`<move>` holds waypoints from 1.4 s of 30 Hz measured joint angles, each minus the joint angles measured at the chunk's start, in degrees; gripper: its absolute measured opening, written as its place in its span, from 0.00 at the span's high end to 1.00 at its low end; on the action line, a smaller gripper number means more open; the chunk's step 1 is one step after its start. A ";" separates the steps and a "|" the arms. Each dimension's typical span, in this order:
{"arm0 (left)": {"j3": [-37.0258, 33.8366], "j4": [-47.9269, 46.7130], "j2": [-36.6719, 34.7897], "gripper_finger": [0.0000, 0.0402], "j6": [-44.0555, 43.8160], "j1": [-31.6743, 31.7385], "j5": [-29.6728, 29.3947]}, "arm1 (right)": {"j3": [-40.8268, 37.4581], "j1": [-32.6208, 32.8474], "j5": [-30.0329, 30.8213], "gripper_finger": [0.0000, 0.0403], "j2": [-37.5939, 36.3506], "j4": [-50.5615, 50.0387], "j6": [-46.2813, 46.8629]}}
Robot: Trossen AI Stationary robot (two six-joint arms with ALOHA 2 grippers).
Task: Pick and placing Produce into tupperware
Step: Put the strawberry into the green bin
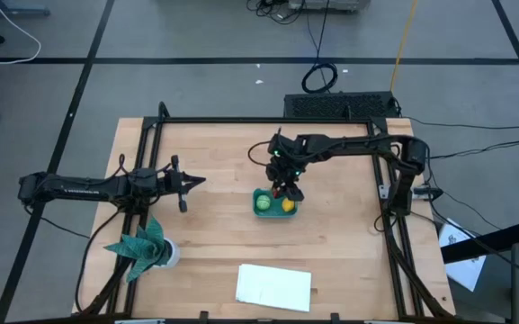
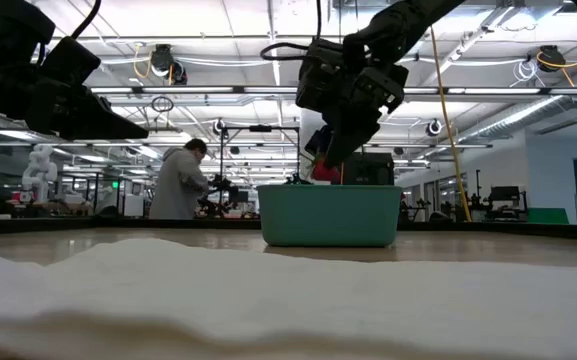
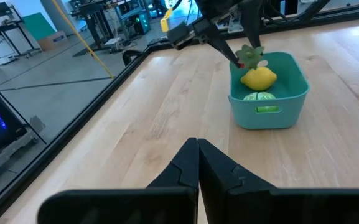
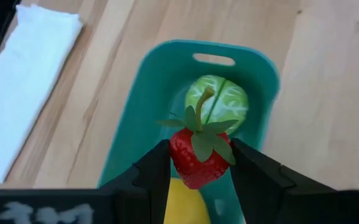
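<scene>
Gripping a small red strawberry-shaped toy (image 4: 197,158), the right hand (image 4: 199,163) hangs over the teal plastic rectangular tub (image 4: 143,99), apparently just above the yellow lemon (image 3: 258,78); the left hand (image 3: 198,163) is closed.

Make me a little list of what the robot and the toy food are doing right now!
right gripper: shut on the strawberry, holding it over the green tub
left gripper: shut, holding nothing, waiting off to the side above the table
in the tub: lemon and a round green fruit
strawberry: not let go yet, leafy top pointing up
also on the table: white cloth and a potted plant
far behind: a person in the room
</scene>
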 joint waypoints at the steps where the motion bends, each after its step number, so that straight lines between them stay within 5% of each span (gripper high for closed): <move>1: -0.01 0.00 0.00 1.00 0.11 0.00 0.02 | 0.00 0.28 0.28 0.65 0.00 0.00 -0.07; 8: 0.01 0.00 0.00 1.00 -0.11 0.00 0.02 | -0.01 2.18 5.89 0.65 0.00 1.57 -0.11; 42: 0.01 -0.09 0.00 1.00 -0.52 0.00 0.02 | -8.63 3.12 7.14 0.65 -0.02 10.78 1.82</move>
